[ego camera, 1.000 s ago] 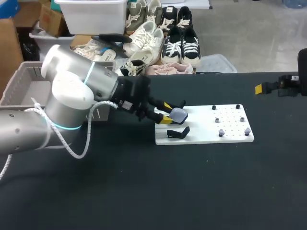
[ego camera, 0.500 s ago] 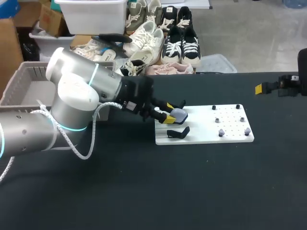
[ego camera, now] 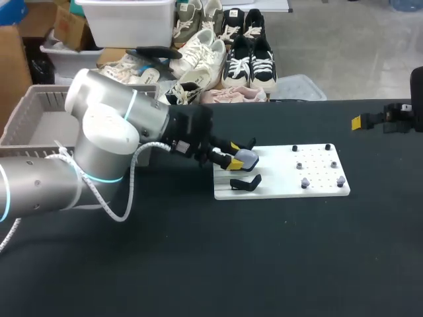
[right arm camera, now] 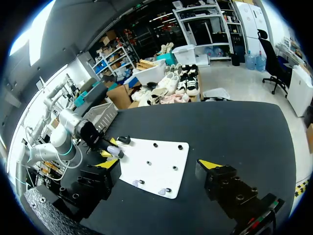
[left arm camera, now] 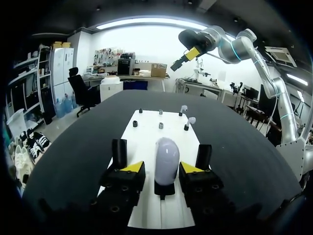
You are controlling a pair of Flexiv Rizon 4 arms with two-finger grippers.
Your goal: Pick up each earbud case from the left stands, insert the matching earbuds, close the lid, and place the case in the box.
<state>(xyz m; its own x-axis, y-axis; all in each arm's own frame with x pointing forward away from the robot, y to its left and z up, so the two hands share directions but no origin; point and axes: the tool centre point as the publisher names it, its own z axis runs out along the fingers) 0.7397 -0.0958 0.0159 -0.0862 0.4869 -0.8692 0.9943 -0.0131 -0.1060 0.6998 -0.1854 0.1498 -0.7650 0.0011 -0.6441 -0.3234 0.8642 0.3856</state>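
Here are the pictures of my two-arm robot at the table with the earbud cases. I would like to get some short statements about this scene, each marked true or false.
1. The pale oval earbud case stands between the fingers of the left gripper. True.
2. The right gripper holds an earbud. False: it is open and empty, apart from the case.
3. The nearer black stand on the flat white board carries a second case. False: that stand is empty.
4. The case is over the white board, not in the grey slatted basket. True.
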